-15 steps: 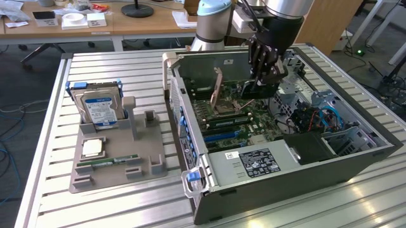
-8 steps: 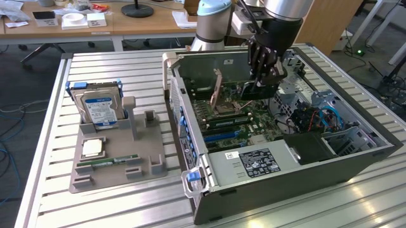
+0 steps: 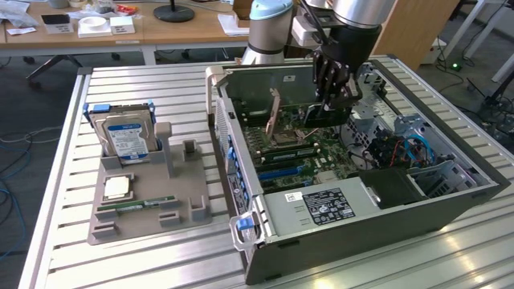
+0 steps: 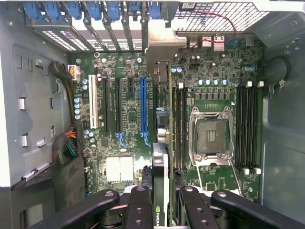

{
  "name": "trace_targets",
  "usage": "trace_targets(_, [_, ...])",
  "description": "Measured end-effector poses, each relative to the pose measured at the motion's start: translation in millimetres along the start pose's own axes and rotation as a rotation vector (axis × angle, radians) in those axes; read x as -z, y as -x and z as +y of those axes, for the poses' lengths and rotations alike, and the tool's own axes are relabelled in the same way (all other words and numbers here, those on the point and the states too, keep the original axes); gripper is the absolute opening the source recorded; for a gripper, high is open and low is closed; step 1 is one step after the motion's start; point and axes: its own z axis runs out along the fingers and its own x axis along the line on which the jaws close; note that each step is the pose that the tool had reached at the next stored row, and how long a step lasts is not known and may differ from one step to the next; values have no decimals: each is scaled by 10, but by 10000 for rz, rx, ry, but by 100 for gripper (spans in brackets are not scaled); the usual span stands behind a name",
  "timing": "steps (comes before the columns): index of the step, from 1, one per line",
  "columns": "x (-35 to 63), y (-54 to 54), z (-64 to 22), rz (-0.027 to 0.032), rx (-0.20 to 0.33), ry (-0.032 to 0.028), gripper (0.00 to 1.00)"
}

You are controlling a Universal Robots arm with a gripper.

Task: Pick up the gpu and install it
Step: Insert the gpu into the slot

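The gpu (image 3: 309,117) hangs on edge inside the open computer case (image 3: 449,205), over the motherboard (image 3: 297,150), with its metal bracket turned toward the rear wall of the case. The hand (image 3: 333,105) grips the card from above, its dark fingers closed narrowly on the 2 faces of the board. From the exterior view it is not clear whether the card's lower edge touches the motherboard.

The wrist view looks straight down the gpu (image 4: 161,167), so the card appears as a thin strip between the fingers (image 4: 138,205) of the hand (image 4: 162,198), with a small green logo near them. Here the strip runs between a long blue slot (image 4: 143,109) and the open CPU socket (image 4: 209,133), and the bracket reaches the row of rear slot openings.

The exterior view adds the slatted metal tabletop (image 3: 161,90). On the exterior view's left of the case stands a grey holder (image 3: 153,205) carrying a hard drive (image 3: 124,138), a square chip (image 3: 118,188) and a slim green RAM stick (image 3: 136,206)
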Motion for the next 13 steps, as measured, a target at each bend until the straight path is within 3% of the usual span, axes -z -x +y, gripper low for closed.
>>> trace_targets(13, [-19,-1,0,0,0,0,27])
